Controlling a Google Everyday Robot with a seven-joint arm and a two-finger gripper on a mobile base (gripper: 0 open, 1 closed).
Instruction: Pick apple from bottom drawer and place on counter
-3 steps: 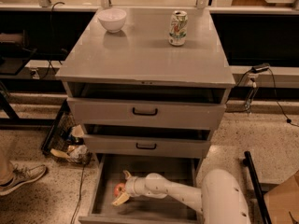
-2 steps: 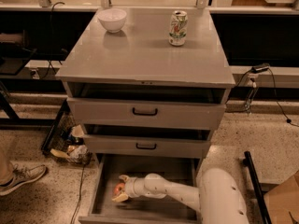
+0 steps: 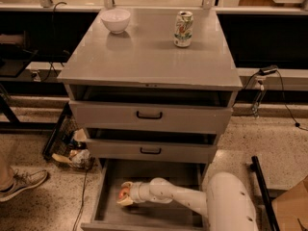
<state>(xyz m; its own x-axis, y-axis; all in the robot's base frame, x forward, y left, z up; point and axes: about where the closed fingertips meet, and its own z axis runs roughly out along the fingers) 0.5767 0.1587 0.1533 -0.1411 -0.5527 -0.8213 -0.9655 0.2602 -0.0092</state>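
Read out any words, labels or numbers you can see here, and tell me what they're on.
Can on the counter: printed label, too blurred to read.
Nothing else carries text; the hand is at the apple in the bottom drawer.

In the bottom drawer (image 3: 154, 170), the apple (image 3: 123, 192) is half covered by the jaws closed around it. Far left of the jaws, a leg (image 3: 5, 174) is cut off.
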